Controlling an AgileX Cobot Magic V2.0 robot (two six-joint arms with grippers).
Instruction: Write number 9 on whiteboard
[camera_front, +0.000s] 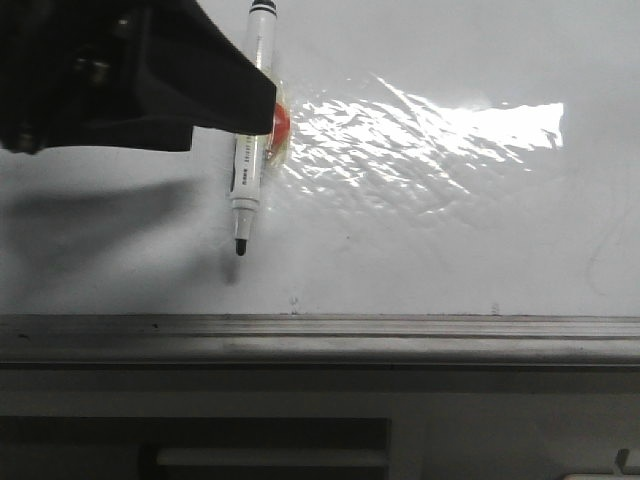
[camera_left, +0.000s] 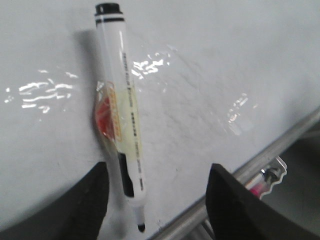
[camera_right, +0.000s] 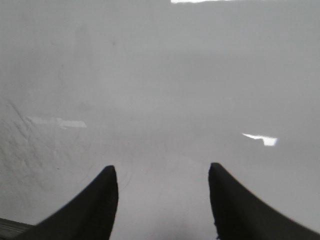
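The whiteboard (camera_front: 450, 250) fills the front view, glossy white. A white marker pen (camera_front: 247, 170) lies on it, uncapped, black tip toward the grey ledge (camera_front: 400, 330). A red piece under clear tape (camera_front: 283, 122) sticks to its barrel. My left gripper (camera_front: 255, 105) hovers over the pen's middle. In the left wrist view the left gripper (camera_left: 159, 170) is open, and the pen (camera_left: 122, 100) lies between the fingers, close to one of them. My right gripper (camera_right: 162, 170) is open over bare board (camera_right: 160, 75). No black strokes of the number 9 show.
A bright glare patch (camera_front: 450, 125) lies right of the pen. The metal ledge (camera_left: 280, 145) runs along the board's near edge, with a small red-pink object (camera_left: 260, 187) below it. A grey panel with a dark slot (camera_front: 260, 445) sits below the ledge.
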